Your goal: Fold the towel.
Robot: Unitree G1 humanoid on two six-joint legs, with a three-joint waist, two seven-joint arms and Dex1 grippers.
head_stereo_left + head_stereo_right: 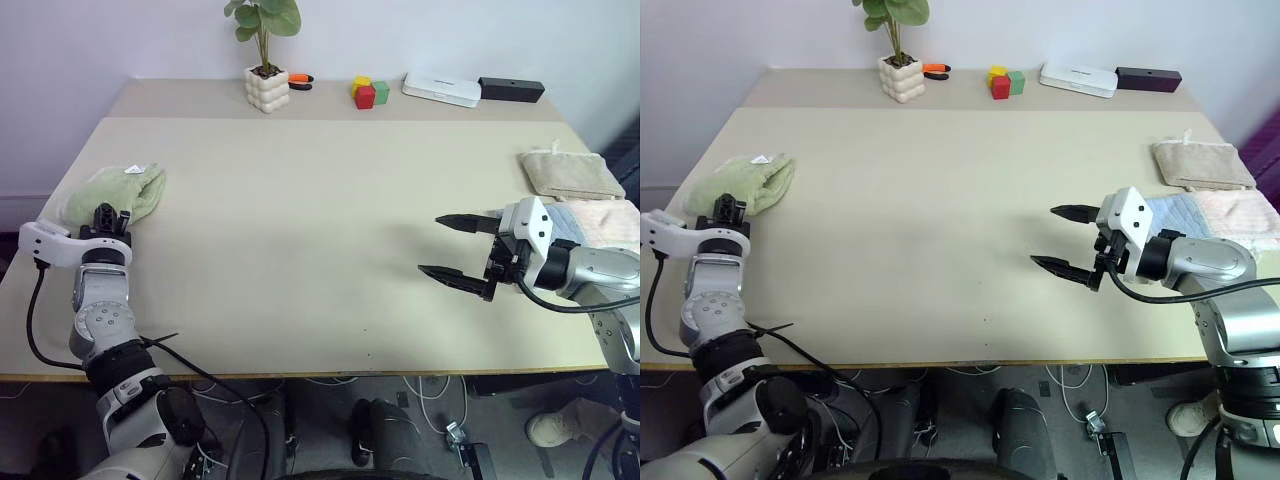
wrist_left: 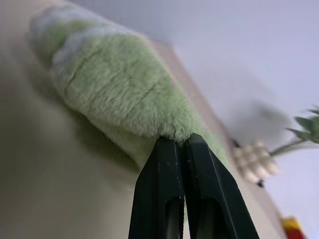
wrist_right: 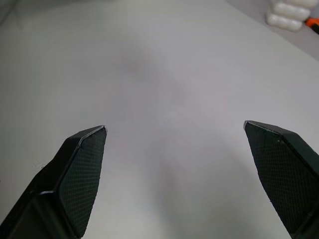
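**Two grippers far apart, green towel bunched at the left one**

Two black fingers of the left gripper [image 2: 183,144] are pressed together with no gap, and the towel [image 1: 118,190] lies directly past their tips, its fuzzy light green pile touching them in the left wrist view. Whether any cloth is actually pinched between them cannot be told. The towel sits bunched in a lump near the left edge of the surface [image 1: 300,250], with a small white tag showing on its far side.

Over on the other side, the right gripper [image 1: 458,247] hovers with its fingers [image 3: 82,169] spread wide and nothing between them, only bare surface ahead of the tips. Behind that gripper, near the right edge, lie a beige folded towel [image 1: 570,172] and, closer to the wrist, a light blue and pink folded pile [image 1: 600,222].

Well beyond both sets of fingers, along the back edge by the wall, stand a potted plant [image 1: 266,60] in a white bumpy pot, an orange item [image 1: 300,80] just beside it, coloured blocks [image 1: 368,92], a white box [image 1: 441,89] and a dark bar-shaped box [image 1: 511,89].

Between the two grippers the middle of the surface is open, as is the strip along the near edge.
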